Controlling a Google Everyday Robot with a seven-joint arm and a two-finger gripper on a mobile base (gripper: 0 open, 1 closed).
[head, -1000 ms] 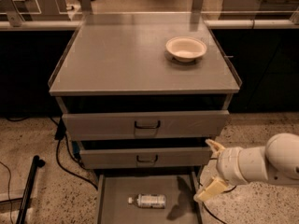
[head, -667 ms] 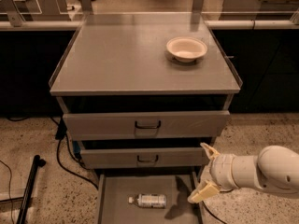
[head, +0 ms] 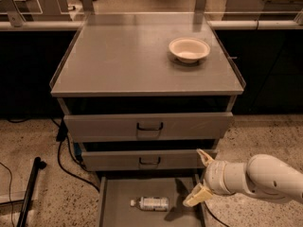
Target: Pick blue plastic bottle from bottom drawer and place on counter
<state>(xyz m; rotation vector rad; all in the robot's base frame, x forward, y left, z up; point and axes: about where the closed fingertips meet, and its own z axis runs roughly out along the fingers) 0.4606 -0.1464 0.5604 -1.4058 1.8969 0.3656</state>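
The claw (head: 201, 178) hangs wide open and empty near the base end of the bottle (head: 150, 203), which lies on its side in the bottom drawer (head: 116, 193); it looks light, slick and squashy, so I'd pinch it gently across the labelled middle.

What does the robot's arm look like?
The arm is white, smooth and rounded, like a fat tube. Its gripper, by the right wall of the bottom drawer, has two cream, pointed fingers. No cables or markings show.
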